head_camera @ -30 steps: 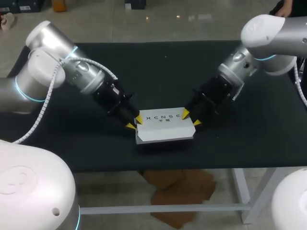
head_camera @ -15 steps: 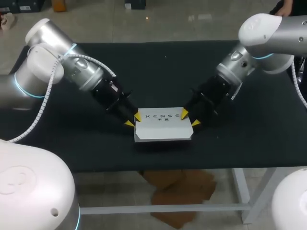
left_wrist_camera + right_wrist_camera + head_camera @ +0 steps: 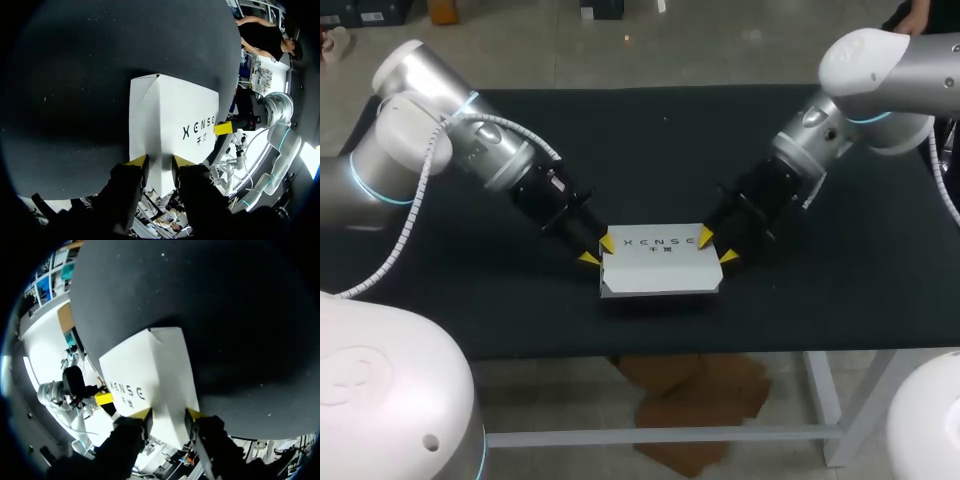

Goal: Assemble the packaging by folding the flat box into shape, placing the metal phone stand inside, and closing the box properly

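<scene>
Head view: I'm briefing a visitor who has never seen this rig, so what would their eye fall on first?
The white box stands out first, bright against the black table, lying near the front edge at the middle. Next come the two arms slanting in from either side, with the left gripper at the box's left end and the right gripper at its right end.
</scene>
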Available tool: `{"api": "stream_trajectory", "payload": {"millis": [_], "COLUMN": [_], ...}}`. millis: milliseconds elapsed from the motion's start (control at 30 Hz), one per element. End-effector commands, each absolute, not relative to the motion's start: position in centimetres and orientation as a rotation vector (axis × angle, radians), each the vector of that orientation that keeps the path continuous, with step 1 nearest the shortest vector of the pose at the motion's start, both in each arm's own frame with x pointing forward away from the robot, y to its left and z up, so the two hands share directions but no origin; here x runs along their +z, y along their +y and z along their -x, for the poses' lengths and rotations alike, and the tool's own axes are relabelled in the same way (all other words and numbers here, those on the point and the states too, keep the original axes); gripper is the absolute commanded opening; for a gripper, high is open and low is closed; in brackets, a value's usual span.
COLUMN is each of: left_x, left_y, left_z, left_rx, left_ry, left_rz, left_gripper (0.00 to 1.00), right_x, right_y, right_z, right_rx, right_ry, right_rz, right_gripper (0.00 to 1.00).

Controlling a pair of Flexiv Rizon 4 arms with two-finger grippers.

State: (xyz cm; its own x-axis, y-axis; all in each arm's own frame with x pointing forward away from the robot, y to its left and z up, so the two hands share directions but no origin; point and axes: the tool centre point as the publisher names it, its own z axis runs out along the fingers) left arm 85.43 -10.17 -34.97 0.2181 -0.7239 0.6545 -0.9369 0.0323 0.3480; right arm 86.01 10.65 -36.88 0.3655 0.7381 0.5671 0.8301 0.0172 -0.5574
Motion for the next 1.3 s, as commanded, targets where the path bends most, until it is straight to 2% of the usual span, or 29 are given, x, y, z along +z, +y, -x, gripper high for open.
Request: {"api": "stream_trajectory", "payload": {"millis": [33, 1300], "left_x": [-35.0, -34.3], "left_y": [-10.4, -10.5], "left_z": [-85.5, -85.1], "left_rx": [0.353, 0.286], "left_ry": [-1.556, -1.518], "left_rz": [-1.738, -1.766], "left_gripper": [0.33, 0.30], "right_x": [-36.9, -35.9], "right_y": [10.7, 10.6], "right_z": [-86.1, -86.9], "right_rx": [-0.127, -0.103], "right_ry": [-1.391, -1.369], "right_rz": [1.732, 1.683], "right_gripper": [0.46, 0.45]}}
